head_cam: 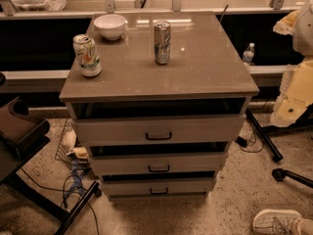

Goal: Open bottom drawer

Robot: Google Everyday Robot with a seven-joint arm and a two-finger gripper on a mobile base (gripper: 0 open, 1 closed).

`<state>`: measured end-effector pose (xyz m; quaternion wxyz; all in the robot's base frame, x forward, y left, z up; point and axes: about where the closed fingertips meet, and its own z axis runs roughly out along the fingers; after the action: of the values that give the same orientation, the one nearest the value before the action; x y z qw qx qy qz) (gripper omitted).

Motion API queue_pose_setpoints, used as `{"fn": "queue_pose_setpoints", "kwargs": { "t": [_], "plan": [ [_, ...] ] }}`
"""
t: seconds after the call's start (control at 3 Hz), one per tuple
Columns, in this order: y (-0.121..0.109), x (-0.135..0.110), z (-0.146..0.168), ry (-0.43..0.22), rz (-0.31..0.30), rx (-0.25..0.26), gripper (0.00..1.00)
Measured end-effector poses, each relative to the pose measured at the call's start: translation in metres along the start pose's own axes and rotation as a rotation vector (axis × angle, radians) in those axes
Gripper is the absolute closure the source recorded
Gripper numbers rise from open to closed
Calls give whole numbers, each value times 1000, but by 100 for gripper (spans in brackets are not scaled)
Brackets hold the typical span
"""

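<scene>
The bottom drawer [159, 186] is the lowest and narrowest of three grey-beige fronts on a cabinet [205, 72], with a small dark bar handle [159, 191]. Its front sits just behind the middle drawer [159, 162], with a dark gap above it. The top drawer [159, 130] is the widest. My cream-coloured arm hangs at the right edge of the view, and my gripper [287, 112] is at its lower end, well to the right of the cabinet, about level with the top drawer and touching nothing.
On the cabinet top stand a white bowl [109, 26], a green-and-white can [87, 56] and a silver can [162, 42]. A dark chair [19, 136] and cables [73, 180] lie left. Stand legs [264, 136], a bottle [248, 54] and a shoe [276, 222] are right.
</scene>
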<state>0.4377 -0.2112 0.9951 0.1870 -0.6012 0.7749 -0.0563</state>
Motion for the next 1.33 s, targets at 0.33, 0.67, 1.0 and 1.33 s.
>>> {"fn": "queue_pose_setpoints", "kwargs": {
  "t": [0.33, 0.67, 1.0, 1.33],
  "plan": [
    [0, 0, 0, 0, 0, 0, 0],
    [6, 10, 22, -56, 12, 25, 0],
    [12, 29, 54, -119, 31, 62, 0],
    [19, 47, 99, -184, 46, 100, 0]
  ]
}}
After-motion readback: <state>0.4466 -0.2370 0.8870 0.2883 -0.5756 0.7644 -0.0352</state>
